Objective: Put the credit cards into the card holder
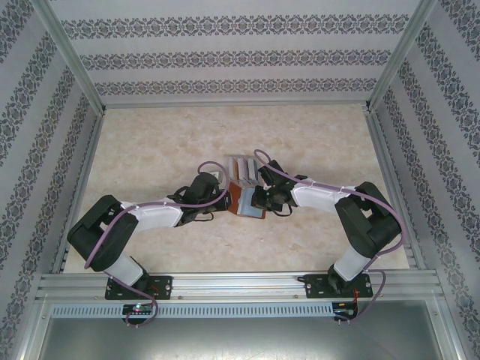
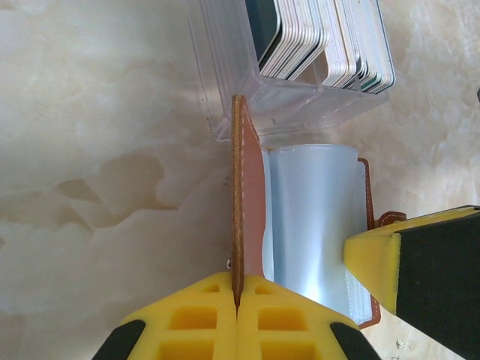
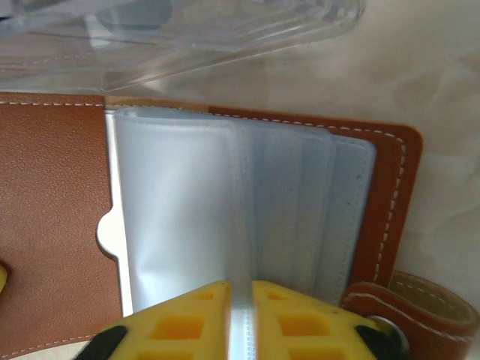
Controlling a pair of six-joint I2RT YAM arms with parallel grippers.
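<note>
At mid-table, the left gripper [image 2: 236, 298] is pinching the wallet [image 2: 241, 187] upright by its cover, the right gripper [image 3: 240, 304] part open over its clear sleeves [image 3: 180, 210]; cards [image 2: 301, 34] are standing in a clear box [image 2: 219, 79].

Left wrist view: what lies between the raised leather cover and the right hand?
The clear plastic sleeves of the card holder, in the left wrist view.

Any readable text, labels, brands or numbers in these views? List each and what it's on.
None can be read.
The card holder: plain leather, no brand visible.
Its clear sleeves: blank.
The cards in the clear box: edge-on, no print legible.
</note>
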